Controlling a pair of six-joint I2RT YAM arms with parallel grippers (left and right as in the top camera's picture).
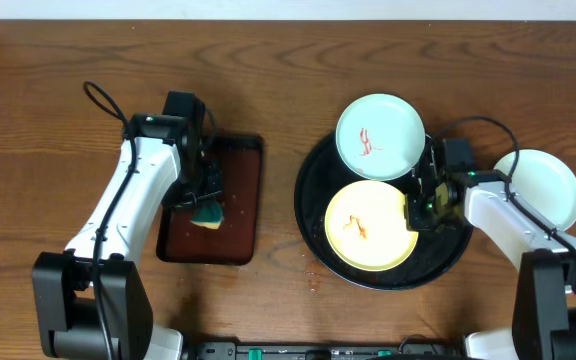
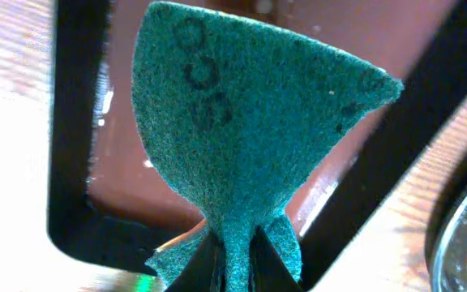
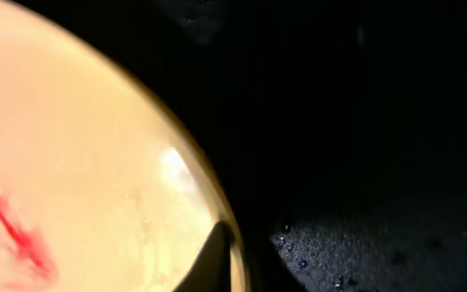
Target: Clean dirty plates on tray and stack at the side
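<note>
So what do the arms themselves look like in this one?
Both arms match: the left arm and right arm have white rounded link covers with black joints, on bulky black bases. A thin black cable loops off each near the wrist. The left gripper and right gripper are black, with dark narrow fingers in the wrist views. No markings are legible.

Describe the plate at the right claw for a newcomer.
Find the round black tray right of centre, holding two plates. The one nearer the robot is the pale yellow plate, its rim at the right claw. Both neighbours are white: the smeared white plate at the tray's far side, the clean white plate off it.
</note>
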